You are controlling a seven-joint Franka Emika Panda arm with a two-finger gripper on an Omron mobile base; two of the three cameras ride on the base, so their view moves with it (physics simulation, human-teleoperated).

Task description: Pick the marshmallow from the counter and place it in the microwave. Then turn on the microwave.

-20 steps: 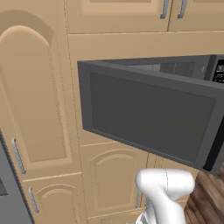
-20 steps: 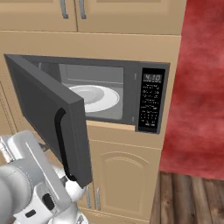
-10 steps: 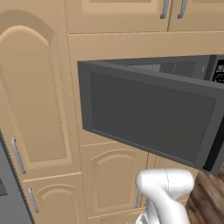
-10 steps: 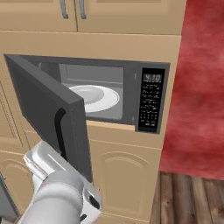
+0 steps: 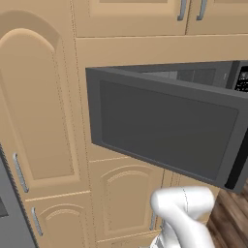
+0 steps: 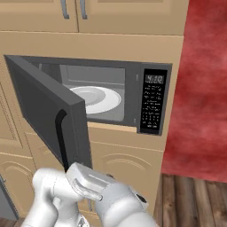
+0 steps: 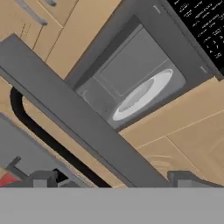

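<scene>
Microwave (image 6: 133, 95) door (image 6: 48, 115) swung wide to the left, black handle (image 6: 61, 137) on its edge. White round plate (image 6: 95, 98) inside; can't make out the marshmallow on it. Button panel (image 6: 153, 106) at right. Pincer (image 7: 114, 178) fingers apart, holding nothing, just below the door edge.

we counted one microwave (image 6: 111, 99) with one open door (image 6: 46, 117), one black door handle (image 6: 60, 137), one round white plate (image 6: 95, 98) inside, one button panel (image 6: 153, 104), and two silver cabinet handles (image 6: 74, 9) above
</scene>
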